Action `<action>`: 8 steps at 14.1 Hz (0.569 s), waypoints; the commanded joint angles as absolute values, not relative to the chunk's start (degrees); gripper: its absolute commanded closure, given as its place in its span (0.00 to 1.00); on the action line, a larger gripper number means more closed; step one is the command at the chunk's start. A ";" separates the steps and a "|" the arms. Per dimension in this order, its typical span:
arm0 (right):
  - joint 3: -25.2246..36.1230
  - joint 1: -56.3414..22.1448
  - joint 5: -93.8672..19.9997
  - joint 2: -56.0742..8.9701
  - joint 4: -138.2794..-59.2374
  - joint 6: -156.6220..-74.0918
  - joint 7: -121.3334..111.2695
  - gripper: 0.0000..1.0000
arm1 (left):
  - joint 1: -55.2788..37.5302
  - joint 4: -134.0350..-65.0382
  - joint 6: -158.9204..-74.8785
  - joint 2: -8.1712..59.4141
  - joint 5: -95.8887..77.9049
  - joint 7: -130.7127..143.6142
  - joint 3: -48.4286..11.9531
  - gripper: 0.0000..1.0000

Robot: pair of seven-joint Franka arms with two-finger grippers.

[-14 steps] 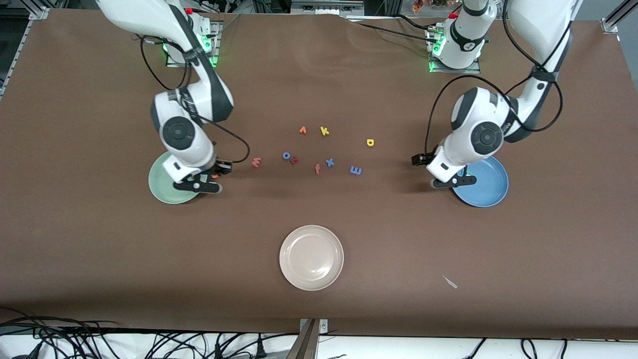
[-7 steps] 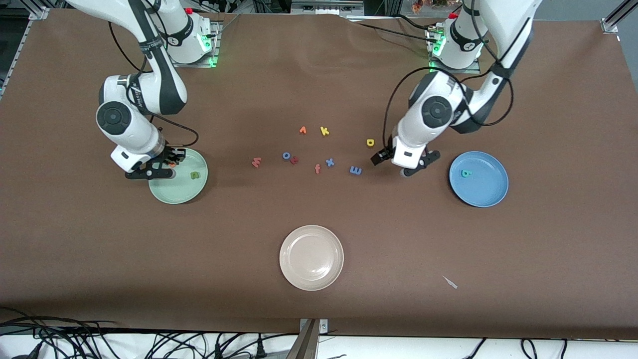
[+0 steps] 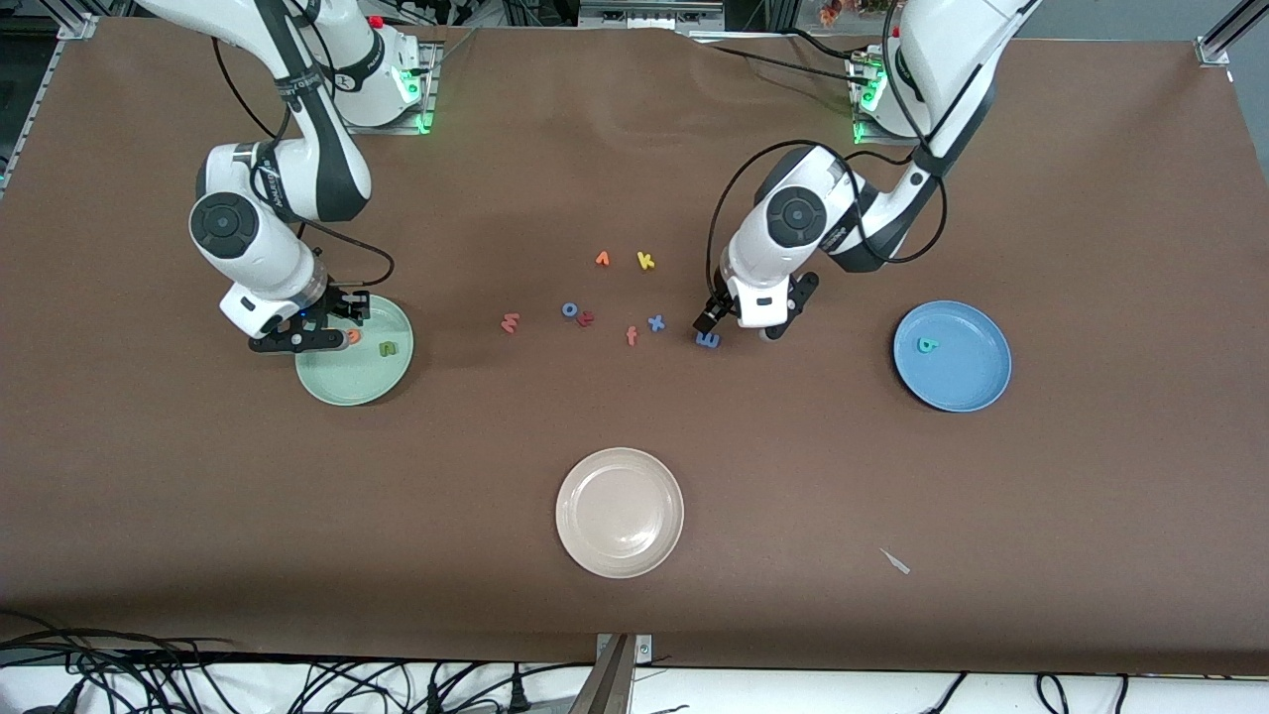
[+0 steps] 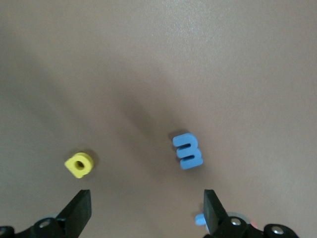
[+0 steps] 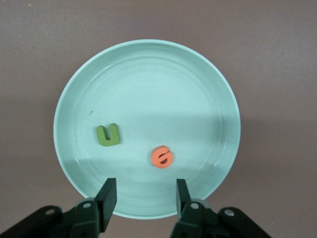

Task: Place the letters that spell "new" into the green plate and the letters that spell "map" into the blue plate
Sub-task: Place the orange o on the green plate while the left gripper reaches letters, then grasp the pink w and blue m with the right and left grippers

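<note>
The green plate [image 5: 148,69] lies on the brown table [image 5: 277,49] and holds a dark green "n" [image 5: 108,135] and an orange "e" [image 5: 161,156], set apart. The right gripper [image 5: 143,198] hangs above the plate's rim with its fingers [image 5: 107,196] parted and apparently nothing between them.

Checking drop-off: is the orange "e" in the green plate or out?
In. The "e" lies free in the green plate beside the "n", clear of the open right gripper.
</note>
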State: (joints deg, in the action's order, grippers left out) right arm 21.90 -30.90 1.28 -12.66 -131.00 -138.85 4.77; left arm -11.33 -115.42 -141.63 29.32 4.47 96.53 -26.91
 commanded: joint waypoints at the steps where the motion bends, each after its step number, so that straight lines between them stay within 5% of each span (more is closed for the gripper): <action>1: 17.08 -31.11 0.88 -11.77 -130.88 -139.22 13.93 0.43 | -13.09 -110.05 -141.33 34.53 13.85 110.08 -26.28 0.00; 8: 5.38 -31.46 0.88 -16.95 -129.12 -148.52 37.94 0.36 | -14.41 -106.08 -140.80 38.76 20.04 122.52 -26.10 0.00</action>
